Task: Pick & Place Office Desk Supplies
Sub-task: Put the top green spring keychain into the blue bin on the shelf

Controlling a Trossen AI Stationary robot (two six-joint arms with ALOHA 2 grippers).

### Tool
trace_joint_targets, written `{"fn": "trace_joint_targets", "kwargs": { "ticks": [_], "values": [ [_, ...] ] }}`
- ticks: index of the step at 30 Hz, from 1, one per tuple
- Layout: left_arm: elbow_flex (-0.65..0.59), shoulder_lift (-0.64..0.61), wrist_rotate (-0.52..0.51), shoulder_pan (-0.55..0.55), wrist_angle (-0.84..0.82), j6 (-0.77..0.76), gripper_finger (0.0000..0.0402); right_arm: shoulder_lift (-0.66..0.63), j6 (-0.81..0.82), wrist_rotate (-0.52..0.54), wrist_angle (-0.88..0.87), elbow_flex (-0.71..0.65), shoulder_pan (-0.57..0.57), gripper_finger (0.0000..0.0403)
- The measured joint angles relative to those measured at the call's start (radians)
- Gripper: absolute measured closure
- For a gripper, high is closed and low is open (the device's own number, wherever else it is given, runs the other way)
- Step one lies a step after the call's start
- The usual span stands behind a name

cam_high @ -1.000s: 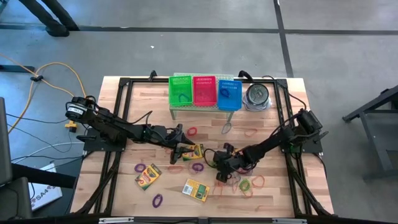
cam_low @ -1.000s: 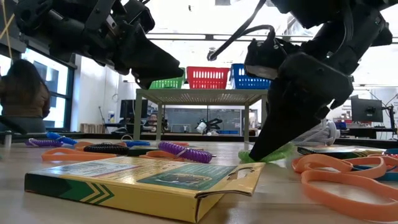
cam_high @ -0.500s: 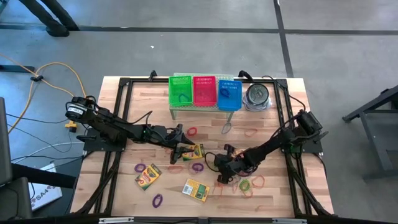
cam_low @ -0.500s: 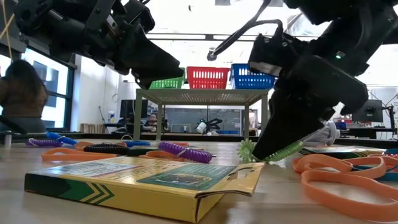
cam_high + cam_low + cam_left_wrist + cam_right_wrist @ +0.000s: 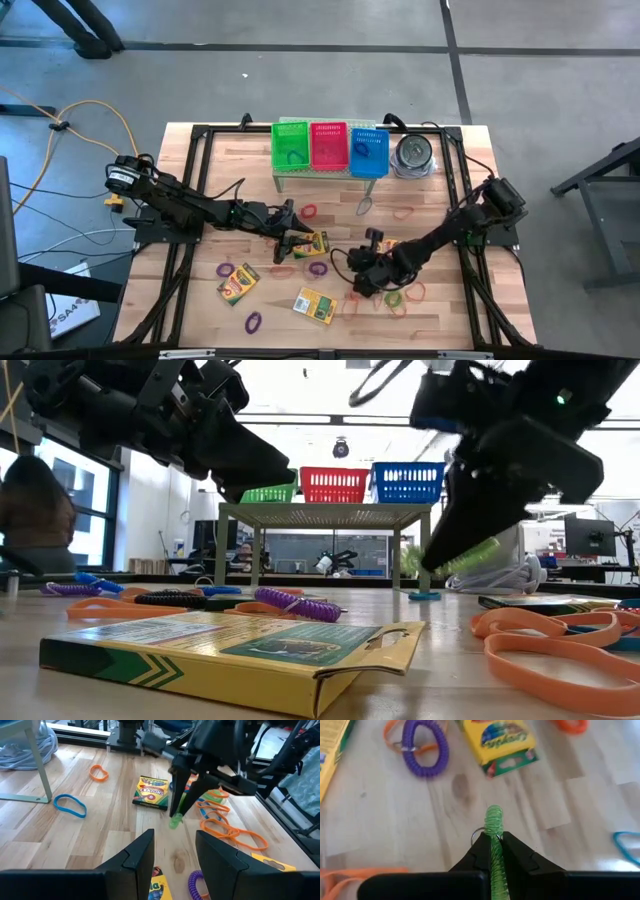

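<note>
A: What do we have in the right gripper [image 5: 494, 845]?

B: We see its fingers pinched tight on a green coiled band [image 5: 494, 827], lifted clear of the table [image 5: 440, 310] in the low view. From above, we place that gripper [image 5: 362, 283] at the middle of the near half of the table, among the orange bands [image 5: 402, 297].

A: And the left gripper [image 5: 290, 243]?

B: It hangs left of centre, just beside a crayon box [image 5: 311, 244]. In its wrist view we see the two fingers [image 5: 135, 857] standing partly apart with nothing between them.

A: Where do the other supplies lie?

B: We count two more crayon boxes [image 5: 238, 281] near the front, a purple coil [image 5: 318, 268] between the arms, and loose bands scattered about. The green basket [image 5: 291, 148], red basket [image 5: 329, 146] and blue basket [image 5: 368, 150] stand on a rack at the far edge, a metal tin [image 5: 413, 153] beside them.
</note>
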Motion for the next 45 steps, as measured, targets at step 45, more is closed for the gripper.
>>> {"fn": "trace_joint_targets", "kwargs": {
  "ticks": [45],
  "values": [
    [0.000, 0.000, 0.000, 0.000, -0.013, 0.001, 0.0262, -0.235, 0.178, 0.612, -1.153, 0.587, -0.183, 0.0391]
  ]
}}
